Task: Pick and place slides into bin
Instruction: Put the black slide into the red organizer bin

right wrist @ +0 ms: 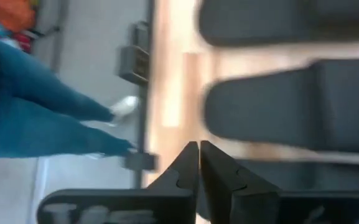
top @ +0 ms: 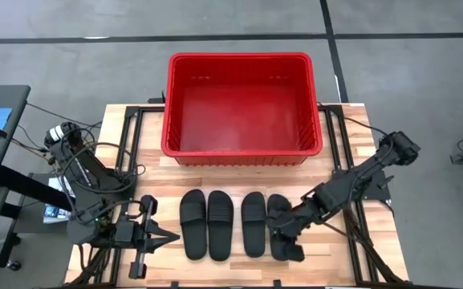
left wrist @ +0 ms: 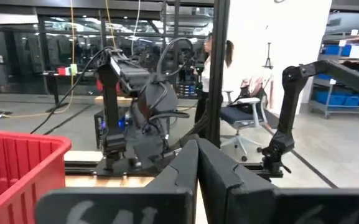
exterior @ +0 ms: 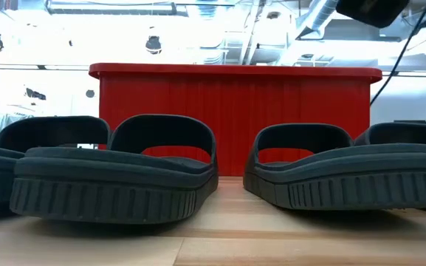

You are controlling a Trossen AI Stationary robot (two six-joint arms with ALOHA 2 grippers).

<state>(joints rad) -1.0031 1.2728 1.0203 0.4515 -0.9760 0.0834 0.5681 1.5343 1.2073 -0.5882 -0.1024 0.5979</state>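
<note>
Several black slides lie side by side on their soles near the table's front edge: (top: 192, 225), (top: 220, 225), (top: 253, 225), and the rightmost (top: 290, 250). The red bin (top: 243, 144) stands behind them at the far middle, with nothing inside. My right gripper (top: 279, 234) hangs shut over the rightmost slide, slanting down from the right; its wrist view shows the shut fingertips (right wrist: 198, 145) above blurred slides (right wrist: 291, 106). My left gripper (top: 175, 238) is shut, level, left of the row, pointing toward the slides.
Bare wooden table (top: 351, 265) lies to the right of the slides and between them and the bin. Black frame rails (top: 131, 144) run along both sides. A person's legs (right wrist: 42, 112) stand beside the table; another person (left wrist: 219, 56) is far behind.
</note>
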